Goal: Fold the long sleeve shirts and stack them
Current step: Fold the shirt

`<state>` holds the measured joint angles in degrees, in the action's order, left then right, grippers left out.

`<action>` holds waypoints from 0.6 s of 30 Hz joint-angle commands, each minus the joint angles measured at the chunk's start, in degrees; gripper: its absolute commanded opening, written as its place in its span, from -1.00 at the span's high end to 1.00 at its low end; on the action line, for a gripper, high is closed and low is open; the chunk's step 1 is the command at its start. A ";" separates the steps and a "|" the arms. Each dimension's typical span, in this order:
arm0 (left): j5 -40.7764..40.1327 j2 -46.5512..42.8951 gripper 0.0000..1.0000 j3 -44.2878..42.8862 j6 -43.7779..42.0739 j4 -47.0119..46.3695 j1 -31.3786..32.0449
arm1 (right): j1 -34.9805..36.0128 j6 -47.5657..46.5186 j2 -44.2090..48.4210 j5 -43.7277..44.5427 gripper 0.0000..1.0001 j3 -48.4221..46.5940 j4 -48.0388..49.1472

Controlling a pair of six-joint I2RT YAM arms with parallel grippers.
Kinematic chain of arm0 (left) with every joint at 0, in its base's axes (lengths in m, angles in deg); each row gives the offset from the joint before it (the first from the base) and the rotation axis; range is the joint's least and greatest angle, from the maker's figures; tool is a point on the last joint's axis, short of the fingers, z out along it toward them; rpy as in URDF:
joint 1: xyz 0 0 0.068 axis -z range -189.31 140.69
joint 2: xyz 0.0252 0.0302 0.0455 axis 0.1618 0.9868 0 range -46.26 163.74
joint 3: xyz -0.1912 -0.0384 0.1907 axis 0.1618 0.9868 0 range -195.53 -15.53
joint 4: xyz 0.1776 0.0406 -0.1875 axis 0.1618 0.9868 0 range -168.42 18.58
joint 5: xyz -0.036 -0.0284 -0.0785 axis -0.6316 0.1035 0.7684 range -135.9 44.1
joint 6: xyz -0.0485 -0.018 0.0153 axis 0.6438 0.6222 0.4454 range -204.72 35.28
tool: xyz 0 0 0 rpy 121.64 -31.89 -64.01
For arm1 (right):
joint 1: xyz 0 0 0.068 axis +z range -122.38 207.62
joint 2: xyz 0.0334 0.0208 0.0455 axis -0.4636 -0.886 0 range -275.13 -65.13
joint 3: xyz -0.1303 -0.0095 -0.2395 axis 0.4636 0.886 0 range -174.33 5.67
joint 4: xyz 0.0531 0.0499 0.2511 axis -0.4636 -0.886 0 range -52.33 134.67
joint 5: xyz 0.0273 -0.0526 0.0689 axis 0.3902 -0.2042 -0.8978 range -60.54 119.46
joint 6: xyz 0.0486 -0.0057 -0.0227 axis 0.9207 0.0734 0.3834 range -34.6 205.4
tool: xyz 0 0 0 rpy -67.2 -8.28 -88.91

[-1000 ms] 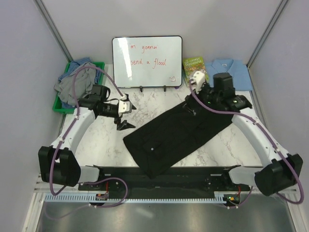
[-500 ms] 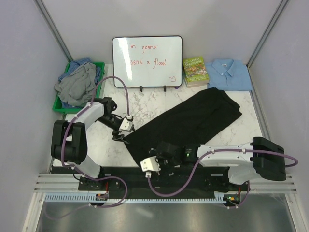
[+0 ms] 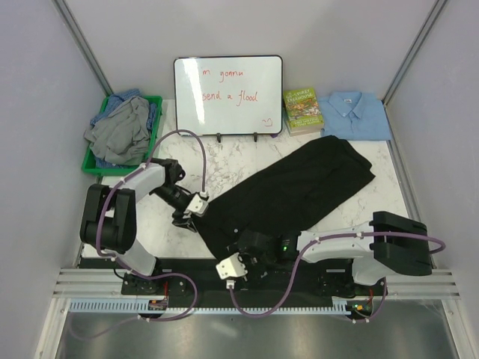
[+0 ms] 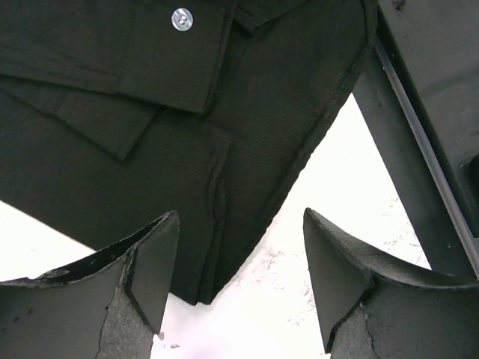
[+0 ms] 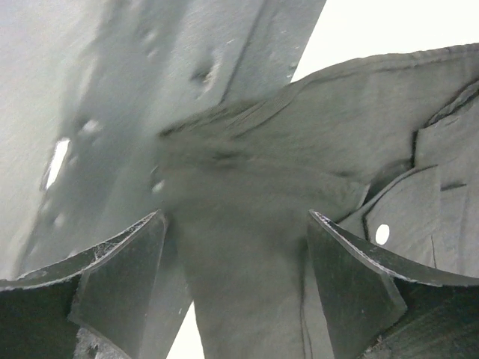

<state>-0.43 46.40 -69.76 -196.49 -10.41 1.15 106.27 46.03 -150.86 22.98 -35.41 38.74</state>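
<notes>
Black shirt [image 3: 288, 191]: plain, creased, small pale button [image 4: 180, 18]; lies as diagonal band across counter [image 3: 224, 153] centre. Left claw [image 4: 238, 277]: released, jaws spread over shirt's near-left corner. Right claw [image 5: 236, 277]: released, jaws spread over near hem.

Shirts on the table: I count two, a black shirt [image 3: 292, 191] and a light blue shirt [image 3: 353, 112].
Shirts in the bin: I make out at least two, a grey shirt [image 3: 120, 131] and a blue shirt [image 3: 126, 97]; I can't tell if there are more.
Green bin [image 3: 91, 161]: one.
Whiteboard [image 3: 228, 93]: one.
Book [image 3: 301, 108]: one.
Grippers: two, my left gripper [image 4: 239, 217] and right gripper [image 5: 236, 217].
Pale button [image 4: 180, 19]: one in each wrist view; I can't tell whether they're the same one.
</notes>
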 commanded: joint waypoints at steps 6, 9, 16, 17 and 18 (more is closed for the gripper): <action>-0.91 2.43 -0.50 -0.25 -21.03 -1.38 0.53 | 0.63 -3.61 0.85 -0.56 -0.68 1.27 -2.25; -1.35 3.58 -0.48 -0.25 -21.30 -3.22 0.88 | 0.63 -2.99 -1.62 0.67 -0.57 1.18 0.21; -2.40 3.58 -0.48 1.32 -20.33 -8.06 2.64 | 0.98 -1.94 -2.86 4.89 -0.25 1.70 2.06; -2.84 3.58 -0.49 1.76 -20.16 -9.02 2.99 | 1.15 -1.85 -3.03 5.16 -0.10 1.88 2.24; -4.15 3.58 -0.50 2.29 -20.51 -9.90 3.25 | 1.07 -1.58 -3.56 5.77 -0.04 1.97 2.33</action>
<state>-2.44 49.90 -69.20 -196.68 -16.20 3.38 107.52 45.22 -150.45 21.80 -34.19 35.24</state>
